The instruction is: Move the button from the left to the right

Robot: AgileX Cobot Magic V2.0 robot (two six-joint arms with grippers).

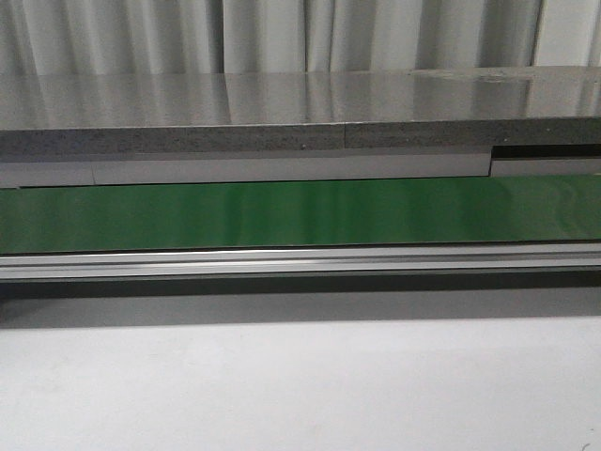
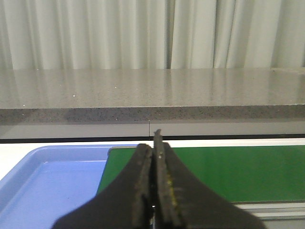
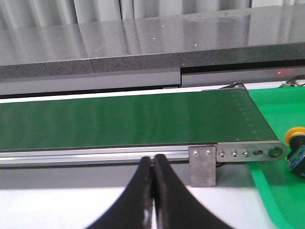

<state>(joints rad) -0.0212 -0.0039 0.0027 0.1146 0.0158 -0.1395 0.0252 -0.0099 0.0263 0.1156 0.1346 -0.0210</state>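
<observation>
The green conveyor belt (image 1: 300, 214) runs straight across the front view, with an aluminium rail (image 1: 300, 261) along its near edge and a grey speckled stone counter (image 1: 282, 113) behind it, backed by pale curtains (image 1: 282, 33). In front of the belt lies the bare white desk (image 1: 300, 385). Neither arm shows in this view.

In the left wrist view the left claw (image 2: 153, 143) has its two dark fingers pressed together with nothing between them. It hangs over the left end of the belt, where a blue tray (image 2: 43, 176) sits just beside the belt's end.

In the right wrist view the right claw (image 3: 152, 164) is likewise closed tight, fingertips touching and holding nothing. It sits near the belt's right end, where a metal end bracket (image 3: 238, 153) caps the rail. Past that end lies a green tray (image 3: 281, 119), and in it rests the button (image 3: 296, 145), with its yellow-orange cap on a dark body, lying tilted just beyond the belt's roller end, well apart from the right claw.
</observation>
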